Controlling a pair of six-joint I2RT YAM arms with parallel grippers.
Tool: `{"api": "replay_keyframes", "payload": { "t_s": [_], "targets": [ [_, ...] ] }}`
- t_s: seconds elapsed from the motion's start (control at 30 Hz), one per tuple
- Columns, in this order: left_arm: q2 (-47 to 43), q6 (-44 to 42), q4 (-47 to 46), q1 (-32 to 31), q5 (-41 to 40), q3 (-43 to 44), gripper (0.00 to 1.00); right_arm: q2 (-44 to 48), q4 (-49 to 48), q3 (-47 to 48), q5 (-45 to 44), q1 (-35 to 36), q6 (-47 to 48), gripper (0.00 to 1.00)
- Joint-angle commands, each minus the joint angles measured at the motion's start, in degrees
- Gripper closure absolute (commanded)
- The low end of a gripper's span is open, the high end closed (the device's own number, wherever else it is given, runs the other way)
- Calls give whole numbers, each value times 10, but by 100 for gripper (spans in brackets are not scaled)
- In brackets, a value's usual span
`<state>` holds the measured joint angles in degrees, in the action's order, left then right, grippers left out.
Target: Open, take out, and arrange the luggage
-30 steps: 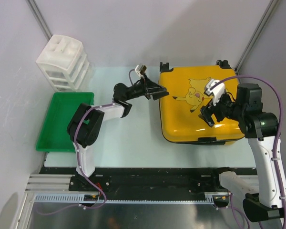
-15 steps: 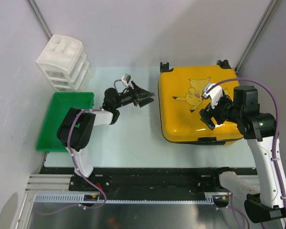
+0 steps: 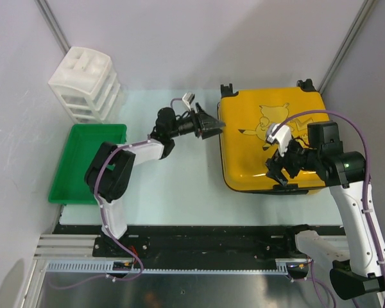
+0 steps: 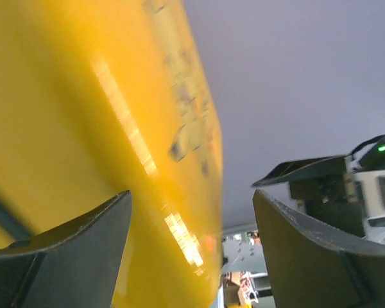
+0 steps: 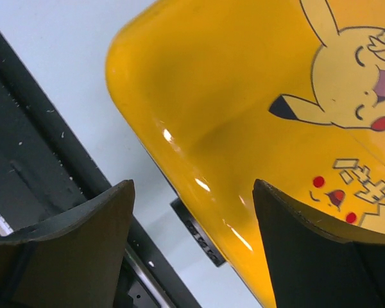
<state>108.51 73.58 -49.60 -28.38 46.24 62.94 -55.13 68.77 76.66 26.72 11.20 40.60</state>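
Noted left gripper (image 3: pixel 210 124) spread wide, nothing held, with its tips just at the left side wall of the luggage (image 3: pixel 247 160) and pointing rightward at it. Checked left wrist view: blurred yellow shell filling the space beyond the left finger. Could not resolve contact. Noted right gripper (image 3: pixel 277 172) likewise wide and empty, hanging over the near-right part of the lid, close to the near edge and the black handle (image 3: pixel 292 190) there.

Placed luggage on the right half of the table (image 3: pixel 179 186), flat, lid up, closed. Counted two black wheels (image 3: pixel 226 88) at the far edge, handle at the near edge — so took long axis as far-to-near, slightly skewed. Lies to the right of the left gripper and directly beneath the right one. Judged right arm nearer the near-edge seam, left arm nearer the side seam.

Logged appearance: glossy bright-yellow hard shell, Pikachu print with red marks and lettering, black trim along the rim. Could not locate a zipper pull. Judged opening not yet begun.
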Motion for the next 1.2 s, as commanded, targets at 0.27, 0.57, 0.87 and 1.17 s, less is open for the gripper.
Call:
{"api": "replay_keyframes", "payload": {
  "t_s": [0.27, 0.57, 0.87, 1.17],
  "targets": [
    [18, 34, -18, -78, -10, 170, 19, 44, 0, -14, 51, 10, 12, 25],
    [-116, 3, -12, 34, 17, -32, 15, 149, 14, -142, -106, 10, 161, 30],
    [-158, -104, 99, 98, -21, -112, 10, 210, -105, -186, -166, 18, 116, 23],
    [46, -309, 478, 119, -169, 312, 0, 89, -243, -115, -197, 18, -104, 14]
  ]
}}
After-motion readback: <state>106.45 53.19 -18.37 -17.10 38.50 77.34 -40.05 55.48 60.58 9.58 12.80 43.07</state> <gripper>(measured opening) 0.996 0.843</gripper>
